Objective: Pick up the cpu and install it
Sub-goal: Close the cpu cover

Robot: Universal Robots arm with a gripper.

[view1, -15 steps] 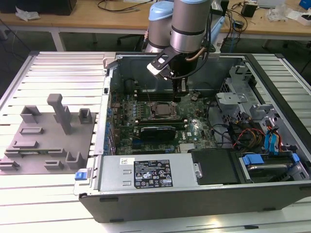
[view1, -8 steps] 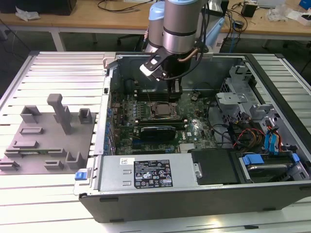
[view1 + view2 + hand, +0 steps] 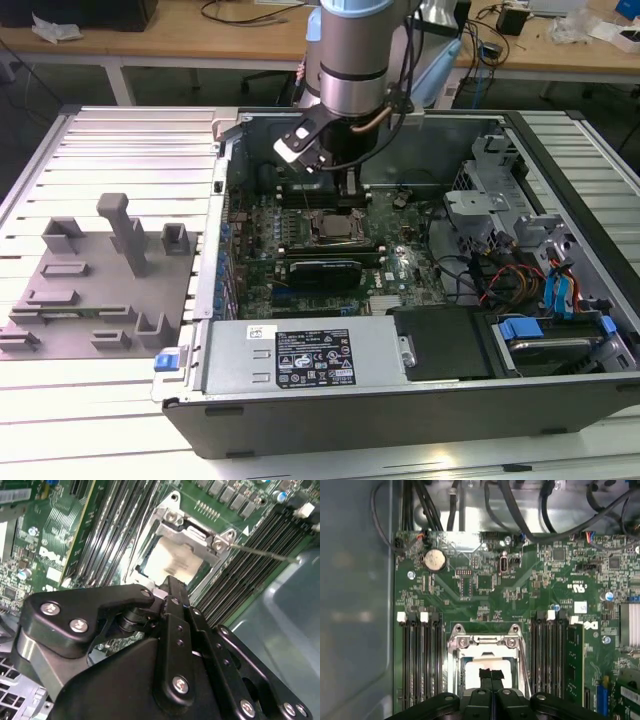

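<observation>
The cpu (image 3: 335,228) lies flat in the metal socket frame (image 3: 485,641) on the green motherboard (image 3: 400,265) inside the open computer case. Its silvery-white top shows in both wrist views (image 3: 172,560) (image 3: 475,666). My gripper (image 3: 350,190) hangs just above the socket. Both black fingers are pressed together, and their tips (image 3: 491,676) (image 3: 172,587) hover over the chip's edge with nothing seen between them. I cannot tell whether the tips touch the chip.
A grey plastic fixture (image 3: 90,290) with blocks and a post lies on the ribbed table at the exterior view's left. Memory slots (image 3: 420,660) flank the socket. A power supply (image 3: 310,360), drive cage (image 3: 490,200) and cables (image 3: 510,280) crowd the case.
</observation>
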